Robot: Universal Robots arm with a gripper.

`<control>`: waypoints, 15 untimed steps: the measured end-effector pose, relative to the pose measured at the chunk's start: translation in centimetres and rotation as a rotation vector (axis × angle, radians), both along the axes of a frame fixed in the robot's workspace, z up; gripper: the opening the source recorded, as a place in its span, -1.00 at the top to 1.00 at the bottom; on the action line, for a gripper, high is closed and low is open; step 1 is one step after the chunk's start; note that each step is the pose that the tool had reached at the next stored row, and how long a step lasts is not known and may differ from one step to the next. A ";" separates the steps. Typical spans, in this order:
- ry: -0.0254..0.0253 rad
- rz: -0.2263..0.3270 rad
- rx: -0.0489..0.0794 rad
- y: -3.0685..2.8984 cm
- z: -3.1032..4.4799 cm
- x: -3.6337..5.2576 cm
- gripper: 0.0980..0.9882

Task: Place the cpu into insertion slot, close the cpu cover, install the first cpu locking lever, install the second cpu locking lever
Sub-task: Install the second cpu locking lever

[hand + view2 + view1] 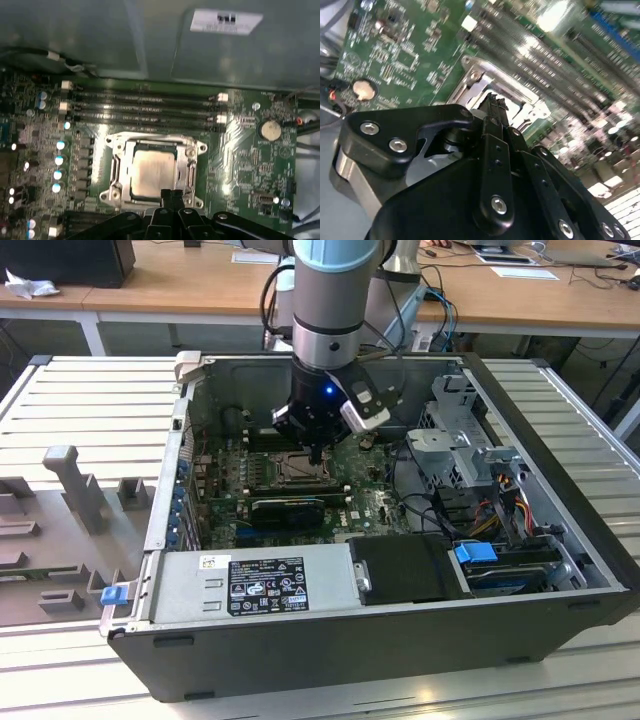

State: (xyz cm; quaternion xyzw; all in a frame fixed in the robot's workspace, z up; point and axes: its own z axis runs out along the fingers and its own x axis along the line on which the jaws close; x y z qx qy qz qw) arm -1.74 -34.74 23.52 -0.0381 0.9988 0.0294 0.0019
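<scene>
Open case [330,660] lying flat on ribbed table [90,390], in the exterior view. Clock positions below taken from the slot [290,470] in that view.

Clearances:
- 9 o'clock: upright case wall [172,480], a strip of green board [225,475] between it and the slot.
- 6 o'clock: long black card just beside the slot, then the power supply [250,585] along the case edge.
- 3 o'clock: drive cage [460,440] and loose cables [500,510], apart from the slot across bare board.
- 12 o'clock: arm [330,300] coming down from above, filling the room over the slot's far side.

Task item, first wrist view:
- cpu [152,169] seated square inside the slot, pale beige-silver face up, flat, edges parallel to the rim.
- Silver cover [191,172] lying flat around the cpu, face showing through its window. Lever state: cannot tell.
- Memory slots [145,107] in parallel rows just beyond one side of the slot.

Pincer [172,196]:
- Fingers pressed together, tips side by side, nothing seen between them.
- Tips at the slot's edge nearest the wrist, over the cover frame; contact with the metal cannot be told.
- In the second wrist view, closed tips pointing at the silver frame.
</scene>
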 end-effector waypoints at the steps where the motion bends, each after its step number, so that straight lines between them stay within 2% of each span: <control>1: 0.0053 0.000 0.000 -0.49 -0.01 0.00 0.98; 2: 0.0073 0.000 0.000 -1.06 -0.04 0.01 0.98; 4: 0.0074 0.000 0.003 -1.84 -0.07 -0.02 0.98; 5: 0.0074 0.000 0.005 -2.04 -0.08 -0.27 0.98; 7: 0.0074 0.000 0.007 -2.09 -0.08 -0.86 0.98; 9: 0.0076 0.000 0.012 -2.18 -0.14 -2.75 0.98; 10: 0.0074 0.000 0.015 -2.23 -0.32 -3.04 0.98; 13: 0.0075 0.005 0.019 -2.25 -1.09 -3.12 0.98; 14: 0.0075 0.011 0.022 -2.25 -1.60 -3.18 0.98; 15: 0.0077 0.013 0.025 -2.27 -1.72 -3.26 0.98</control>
